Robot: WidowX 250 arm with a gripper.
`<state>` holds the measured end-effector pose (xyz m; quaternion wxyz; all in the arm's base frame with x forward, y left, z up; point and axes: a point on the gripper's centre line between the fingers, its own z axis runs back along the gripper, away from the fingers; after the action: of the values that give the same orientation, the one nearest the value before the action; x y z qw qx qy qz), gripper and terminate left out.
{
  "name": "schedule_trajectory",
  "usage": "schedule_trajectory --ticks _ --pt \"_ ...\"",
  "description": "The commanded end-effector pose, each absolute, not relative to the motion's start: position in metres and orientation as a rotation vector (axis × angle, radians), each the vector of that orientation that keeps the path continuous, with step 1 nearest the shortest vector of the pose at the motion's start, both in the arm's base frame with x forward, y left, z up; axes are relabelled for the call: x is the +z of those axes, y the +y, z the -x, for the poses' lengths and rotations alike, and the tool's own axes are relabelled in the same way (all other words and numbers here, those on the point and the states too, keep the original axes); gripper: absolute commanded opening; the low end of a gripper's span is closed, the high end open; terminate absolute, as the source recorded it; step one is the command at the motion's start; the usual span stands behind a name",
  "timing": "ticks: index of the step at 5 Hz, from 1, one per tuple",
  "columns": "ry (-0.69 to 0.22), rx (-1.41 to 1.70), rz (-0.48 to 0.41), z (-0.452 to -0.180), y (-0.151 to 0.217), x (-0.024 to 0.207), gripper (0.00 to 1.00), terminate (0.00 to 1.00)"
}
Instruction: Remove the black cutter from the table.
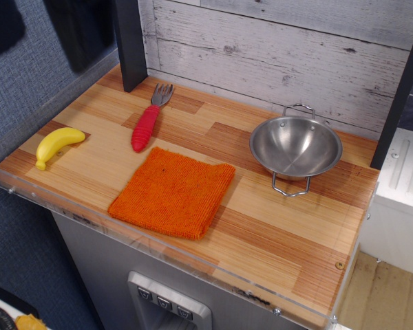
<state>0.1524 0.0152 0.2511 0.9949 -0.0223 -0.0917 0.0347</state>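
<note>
Where the table [275,227] lies bare of any arm, a banana [56,144], a fork [149,118], an orange cloth [173,191] and a steel bowl [296,146] rest well apart; dark blurred shapes at top left are perhaps the gripper [81,27], its jaws unreadable; no cutter shows.

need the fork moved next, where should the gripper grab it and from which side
Grip the fork across its thick red handle, coming straight down from above. It lies flat on the table, tines toward the back wall, with bare wood on both sides for the jaws.
</note>
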Motion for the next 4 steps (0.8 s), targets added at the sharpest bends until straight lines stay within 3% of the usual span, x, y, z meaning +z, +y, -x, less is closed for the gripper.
schedule_trajectory --ticks 1,2,4 --pt "-0.239 -0.035 0.056 -0.186 0.05 0.253 1.0 0.0" --pt "-0.236 -0.116 0.067 -0.2 0.057 0.236 1.0 0.0" --pt "-0.305 0.078 0.058 -0.184 0.06 0.216 1.0 0.0"
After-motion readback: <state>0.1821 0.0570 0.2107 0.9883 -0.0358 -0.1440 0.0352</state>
